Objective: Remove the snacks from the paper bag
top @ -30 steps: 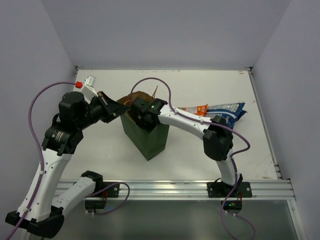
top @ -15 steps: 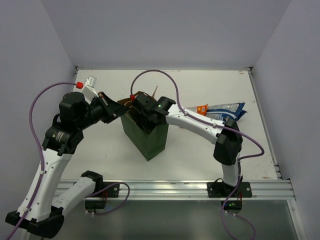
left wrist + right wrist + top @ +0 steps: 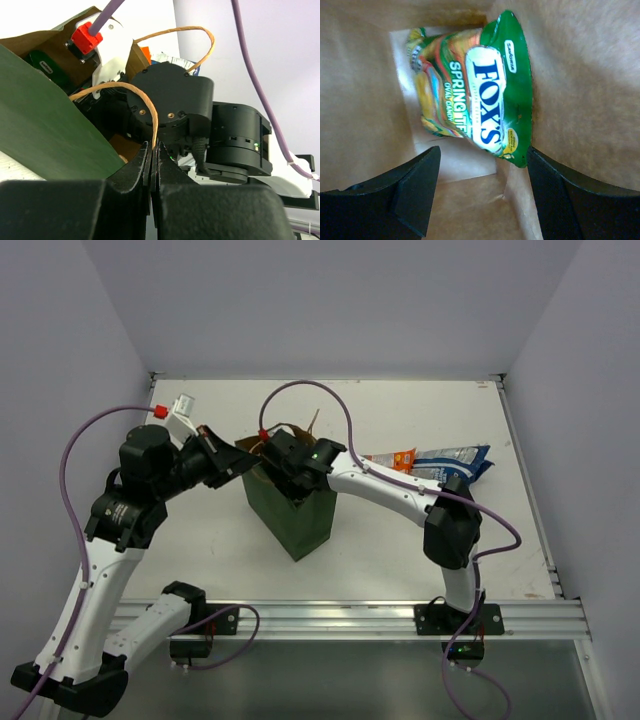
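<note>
— Though clamped only on a thin loop handle (image 3: 150, 107), enough for the left gripper (image 3: 154, 150): tugs the paper bag (image 3: 295, 515) mouth wide, steadies it upright.

— And inside?

— Sunk deep with the right gripper (image 3: 484, 152), jaws spread, flanking the near end of a green packet (image 3: 490, 95) on the pale floor. Contact hard to tell.

— Spread to take its width, probably. Further right?

— Out on the table (image 3: 530, 540) already: orange packet (image 3: 400, 458) and blue-and-white bag (image 3: 455, 460), side by side, well apart from the bag, likely to leave working room.
</note>
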`<state>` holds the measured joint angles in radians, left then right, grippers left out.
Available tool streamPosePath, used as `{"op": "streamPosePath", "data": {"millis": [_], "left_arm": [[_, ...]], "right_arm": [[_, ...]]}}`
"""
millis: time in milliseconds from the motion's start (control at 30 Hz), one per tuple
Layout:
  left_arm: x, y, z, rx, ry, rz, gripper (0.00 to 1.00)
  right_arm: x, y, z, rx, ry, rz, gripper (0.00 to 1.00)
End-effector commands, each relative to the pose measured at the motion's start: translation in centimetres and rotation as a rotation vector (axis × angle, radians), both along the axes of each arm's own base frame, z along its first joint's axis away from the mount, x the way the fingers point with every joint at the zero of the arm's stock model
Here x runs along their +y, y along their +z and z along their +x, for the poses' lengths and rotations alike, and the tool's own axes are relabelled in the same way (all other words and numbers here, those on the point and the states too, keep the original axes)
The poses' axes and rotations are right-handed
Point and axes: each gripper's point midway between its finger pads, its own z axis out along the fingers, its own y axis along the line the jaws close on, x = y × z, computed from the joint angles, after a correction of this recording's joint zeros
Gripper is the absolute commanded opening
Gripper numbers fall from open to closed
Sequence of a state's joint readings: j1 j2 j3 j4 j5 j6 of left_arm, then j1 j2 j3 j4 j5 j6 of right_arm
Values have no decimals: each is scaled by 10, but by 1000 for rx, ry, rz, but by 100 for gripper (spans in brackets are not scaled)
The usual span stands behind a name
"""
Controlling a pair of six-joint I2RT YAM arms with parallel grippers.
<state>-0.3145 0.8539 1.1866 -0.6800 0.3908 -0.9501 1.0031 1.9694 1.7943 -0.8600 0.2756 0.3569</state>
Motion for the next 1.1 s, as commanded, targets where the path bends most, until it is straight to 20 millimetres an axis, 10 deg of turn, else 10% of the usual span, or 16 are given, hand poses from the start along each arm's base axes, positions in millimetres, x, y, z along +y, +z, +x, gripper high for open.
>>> {"op": "streamPosePath", "data": {"millis": [0,1067], "left_arm": [[-2,-2,-5,5,-30,1,0],[-2,-8,-13,27,-27,-33,0]], "right_arm": [[-3,17,6,-76,-24,32,72],[6,-17,36,-99,-38,-11,71]]}}
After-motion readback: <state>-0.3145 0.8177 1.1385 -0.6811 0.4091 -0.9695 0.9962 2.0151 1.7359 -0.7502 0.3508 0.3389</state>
